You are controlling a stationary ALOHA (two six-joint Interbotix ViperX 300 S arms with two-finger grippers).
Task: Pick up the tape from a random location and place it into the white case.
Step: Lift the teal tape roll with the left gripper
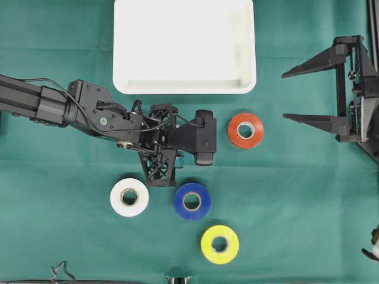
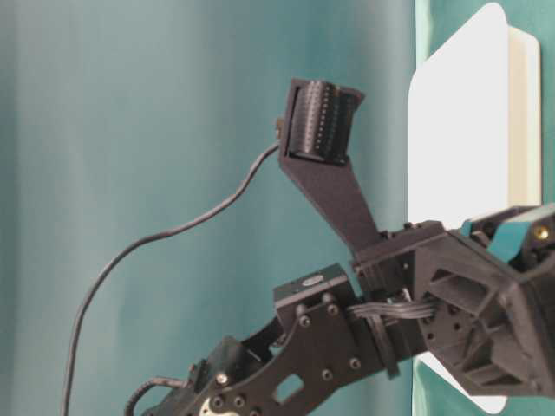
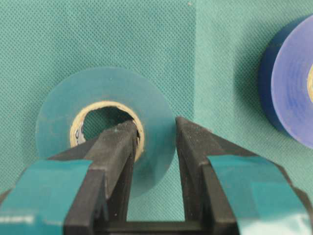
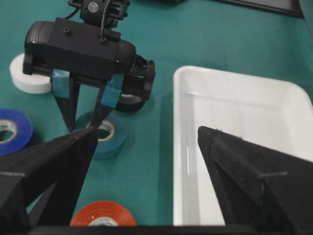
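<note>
Green cloth-covered table seen from overhead, with black robot arms on both sides. Nearest the front edge, a round yellow roll of plastic tape, lying flat. Just behind it, closer to the middle, a blue roll of tape and, to its left, a white roll of tape, both flat and apart from each other.

Behind those, around the table's middle, the black left gripper, pointing down over a teal roll of tape lying flat on the cloth. Hidden under the gripper from overhead, but clear in the left wrist view: jaws closed on the roll's wall, one finger inside the cardboard core, the other against the outer face, with the ring of tape pinched between them. Roll flat on the cloth. Blue roll visible at the right edge of that wrist view.

Right of the left gripper, an orange-red roll of tape, flat, clear of everything else.

Toward the right edge, the right gripper, its two long black fingers spread wide, nothing between them, well apart from every roll.

Farthest back, at the middle of the far edge, the large shallow white plastic case with rounded corners and raised rim, well apart from the teal roll.
</note>
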